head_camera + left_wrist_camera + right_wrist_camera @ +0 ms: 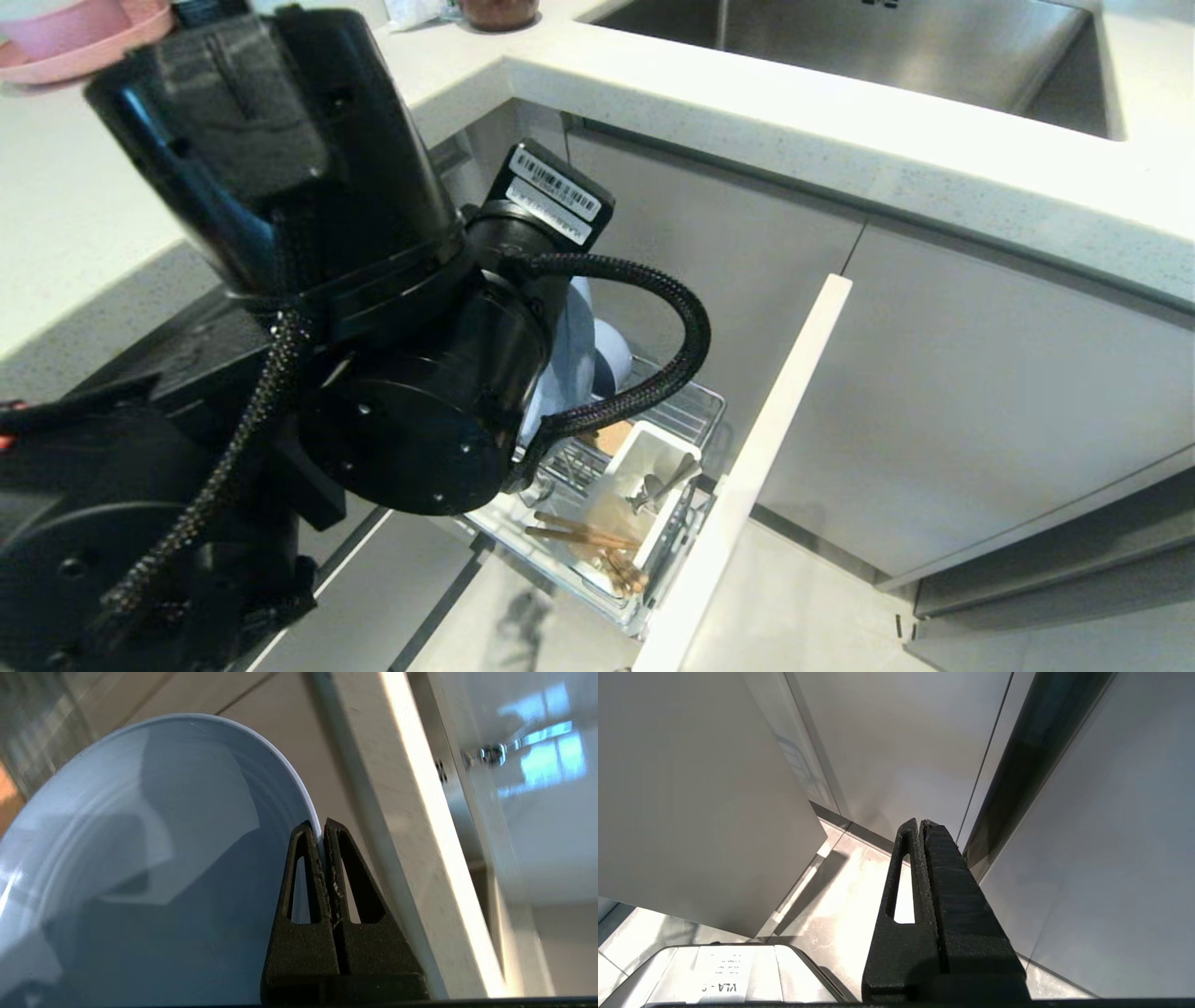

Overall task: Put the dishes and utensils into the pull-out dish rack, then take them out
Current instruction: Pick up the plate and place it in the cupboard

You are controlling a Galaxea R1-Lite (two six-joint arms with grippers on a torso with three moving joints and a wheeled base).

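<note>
Pull-out dish rack (691,411): chrome wire, drawn out from the cabinet, pale front panel (747,467) beside it. Contents: white cutlery caddy (644,476) holding a silver spoon (665,485); wooden chopsticks (588,541) lying just below the caddy; pale blue bowl (611,359) at the rack's back.

Pale blue plate (140,858): wide, shallow, glossy, standing on edge, its rim pinched between the closed jaws of the left gripper (322,828), over the rack.

Right gripper (922,823): jaws pressed together on nothing, near grey cabinet fronts and pale floor tiles.

White speckled worktop (840,149) above, steel sink (868,47), pink plate (84,47) at the far corner
</note>
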